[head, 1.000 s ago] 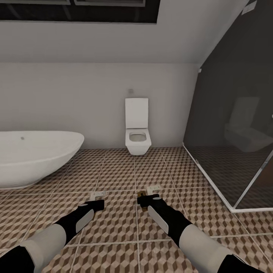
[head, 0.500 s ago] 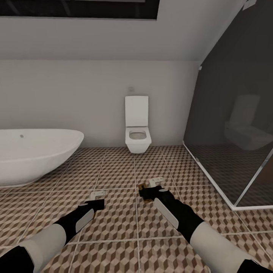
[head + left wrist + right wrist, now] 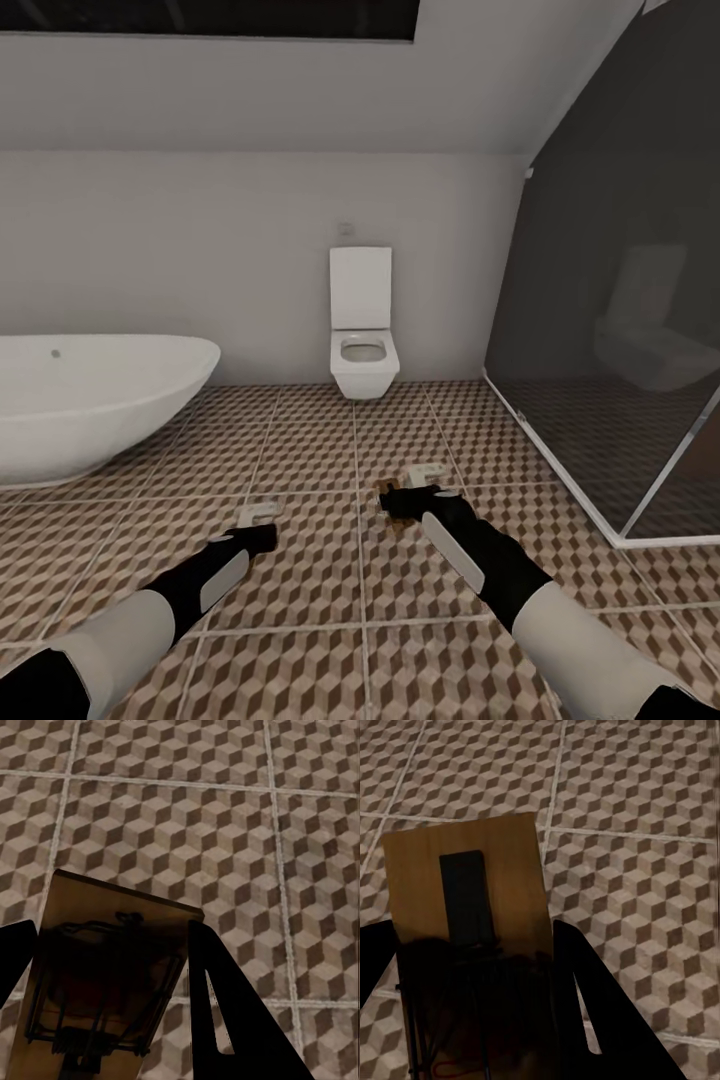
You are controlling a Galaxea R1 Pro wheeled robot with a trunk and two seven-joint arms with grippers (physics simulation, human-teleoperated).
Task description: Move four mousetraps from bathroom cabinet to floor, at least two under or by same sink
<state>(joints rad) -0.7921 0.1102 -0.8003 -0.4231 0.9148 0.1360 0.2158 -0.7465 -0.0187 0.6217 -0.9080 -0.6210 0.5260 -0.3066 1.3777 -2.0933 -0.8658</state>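
While both arms reach forward over the bathroom floor [image 3: 300, 590]:
Left gripper [image 3: 112, 1020]: clamped on a mousetrap [image 3: 105, 975], long axis along fingers.
Right gripper [image 3: 472, 1012]: clamped on another mousetrap [image 3: 472, 900], farther forward.
Bathtub [image 3: 90, 400]: far left, nearer the left arm.

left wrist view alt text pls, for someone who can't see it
A tan wooden mousetrap with dark wire parts sits between the left gripper's two dark fingers, held above the bathroom floor of brown and beige cube-pattern tiles with pale grout lines.

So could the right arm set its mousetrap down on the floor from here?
Probably yes: the right hand holds its mousetrap low over bare bathroom floor, with nothing visible beneath it.
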